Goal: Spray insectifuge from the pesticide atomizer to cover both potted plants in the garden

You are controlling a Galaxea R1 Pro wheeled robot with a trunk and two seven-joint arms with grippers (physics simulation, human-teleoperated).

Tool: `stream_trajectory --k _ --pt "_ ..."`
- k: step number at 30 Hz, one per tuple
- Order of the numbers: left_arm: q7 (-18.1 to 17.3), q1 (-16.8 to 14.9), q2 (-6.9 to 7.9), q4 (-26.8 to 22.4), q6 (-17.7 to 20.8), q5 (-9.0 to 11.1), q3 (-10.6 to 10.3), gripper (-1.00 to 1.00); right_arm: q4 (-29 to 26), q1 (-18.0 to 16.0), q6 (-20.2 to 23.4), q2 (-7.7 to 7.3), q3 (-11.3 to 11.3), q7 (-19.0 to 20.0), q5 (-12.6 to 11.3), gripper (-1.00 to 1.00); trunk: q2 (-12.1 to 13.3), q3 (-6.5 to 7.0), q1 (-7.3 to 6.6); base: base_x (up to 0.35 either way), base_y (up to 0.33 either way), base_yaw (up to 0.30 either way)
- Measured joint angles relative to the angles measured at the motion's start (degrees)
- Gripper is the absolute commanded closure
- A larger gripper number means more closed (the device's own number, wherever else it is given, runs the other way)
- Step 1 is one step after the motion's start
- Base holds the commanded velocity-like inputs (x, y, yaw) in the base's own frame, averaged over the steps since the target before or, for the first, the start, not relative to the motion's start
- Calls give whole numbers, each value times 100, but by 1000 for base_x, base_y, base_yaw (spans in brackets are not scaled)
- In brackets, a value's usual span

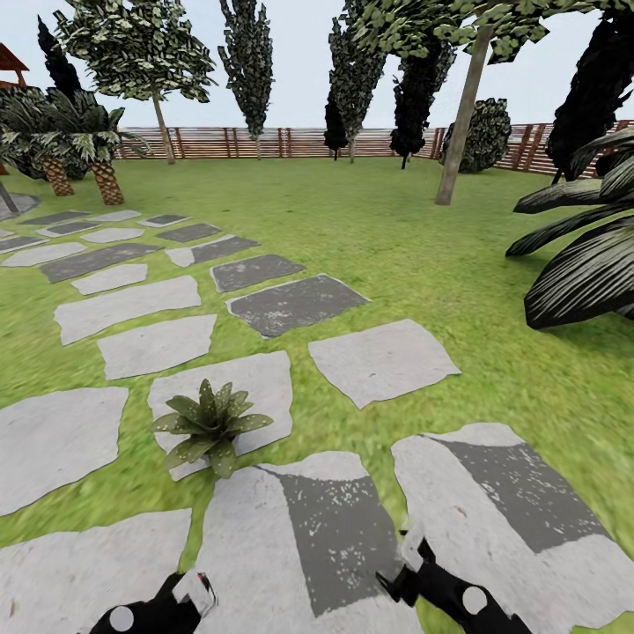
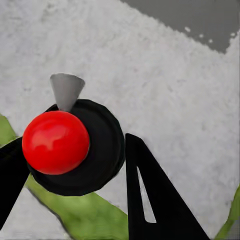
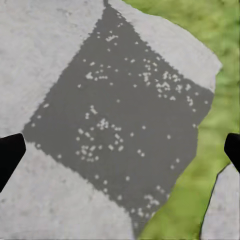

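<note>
One potted plant (image 1: 210, 424), a low rosette of pointed green leaves, stands on a pale stepping stone (image 1: 255, 379) just ahead and left of centre in the garden. The pesticide atomizer (image 2: 60, 142) has a red ball top, a round black body and a grey cone nozzle. My left gripper (image 2: 75, 170) is shut on it, with black fingers (image 2: 150, 195) on both sides. In the head view the left gripper (image 1: 189, 594) is low at the left, short of the plant, and a red speck of the atomizer (image 1: 202, 578) shows there. My right gripper (image 1: 409, 555) is open over a grey stone (image 3: 115, 120).
Grey stepping stones (image 1: 291, 304) lead away to the left across the lawn. A big dark-leaved plant (image 1: 590, 255) crowds the right side. A tree trunk (image 1: 462, 123), palms (image 1: 84, 150) and a brown slatted fence (image 1: 264, 141) stand far off.
</note>
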Motion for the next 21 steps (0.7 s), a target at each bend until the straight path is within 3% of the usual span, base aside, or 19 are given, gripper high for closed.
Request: stream_trajectory --k 3,5,7,14,15,16,18,19,21 --pt "1066 0 -30 451 -17 19 775 100 1016 5 -35 -254 -1398 -1620 17 -100 0 0 0 0 0 0" --pt "1413 -1 -60 664 -32 140 1032 100 1248 10 -103 -328 -1709 -2131 -1 -100 0 0 0 0 0 0" --pt "1854 37 -73 1156 -107 454 1227 100 1391 26 -296 -367 -1953 -2468 -184 -100 0 -1 0 0 0 0" --pt "2067 292 -151 1572 -508 637 1307 100 1441 186 -870 -311 -2018 -2542 -341 -100 0 0 0 0 0 0" --pt "2099 294 -151 1575 -517 766 1379 100 1438 188 -877 -313 -2022 -2543 -502 -100 0 0 0 0 0 0" --pt "2184 295 -151 1572 -535 1373 1654 100 1435 189 -883 -332 -2033 -2543 -1137 -100 0 0 0 0 0 0" --pt "2198 296 -140 1570 -545 1655 1720 100 1482 192 -884 -330 -2018 -2543 -1519 -100 0 0 0 0 0 0" --pt "2203 302 -125 1563 -547 1707 1742 100 1781 197 -898 -327 -2001 -2529 -1601 -100 0 0 0 0 0 0" --pt "2209 338 -92 1538 -582 1713 1750 100 1828 196 -896 -332 -2006 -2521 -1610 -100 0 0 0 0 0 0"
